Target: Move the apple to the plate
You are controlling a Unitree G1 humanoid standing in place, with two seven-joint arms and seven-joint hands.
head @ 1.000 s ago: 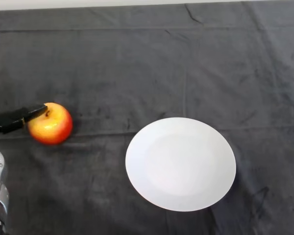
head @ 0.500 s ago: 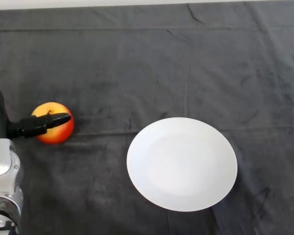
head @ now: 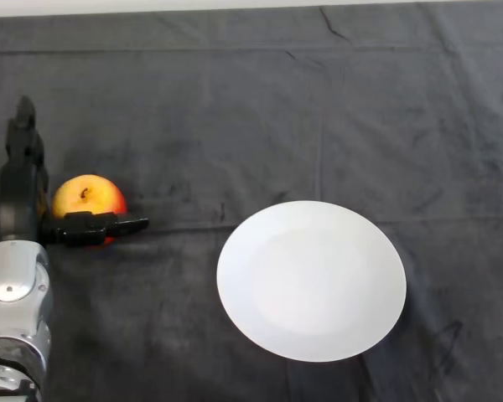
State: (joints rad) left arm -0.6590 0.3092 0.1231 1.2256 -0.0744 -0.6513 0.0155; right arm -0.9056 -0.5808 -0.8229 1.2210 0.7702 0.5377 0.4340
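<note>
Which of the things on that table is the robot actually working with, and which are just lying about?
Part of the job:
- apple, on the cloth at the table's left
- white plate, bare, where the apple should go
- left hand, open, fingers straight beside the apple

Just lying about:
- dark cloth covering the table; nothing else shows

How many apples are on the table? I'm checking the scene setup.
1. The apple sits on the dark cloth at the left, beside the robot hand's fingers, left of the empty white plate. Nothing looks hidden.
</note>
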